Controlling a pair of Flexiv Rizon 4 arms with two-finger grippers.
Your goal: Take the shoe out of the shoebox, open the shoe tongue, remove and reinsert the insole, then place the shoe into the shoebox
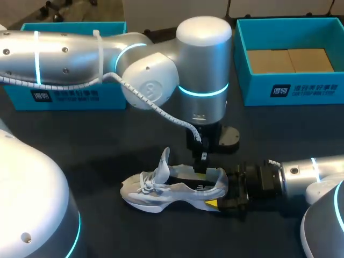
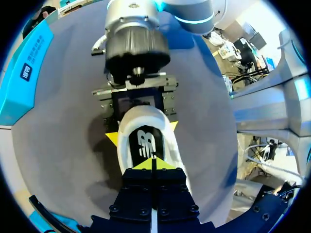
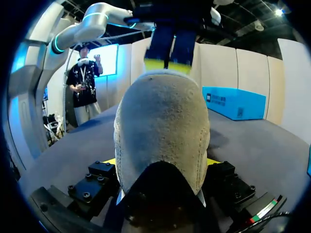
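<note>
A white and grey sneaker (image 1: pixel 161 192) lies on its sole on the dark table, toe to the left, its tongue (image 1: pixel 164 161) pulled up. My right gripper (image 1: pixel 209 189) comes in from the right, and its yellow tips press the heel from both sides. In the right wrist view the grey heel (image 3: pixel 163 121) fills the space between the fingers. My left gripper (image 1: pixel 203 161) points straight down at the shoe's opening. Its tips (image 2: pixel 152 164) are shut together just over the insole (image 2: pixel 145 143) with the light logo. Whether they pinch the insole is hidden.
A teal shoebox (image 1: pixel 70 94) stands at the back left, partly behind my left arm. A second teal shoebox (image 1: pixel 290 88) with brown cardboard inside stands at the back right.
</note>
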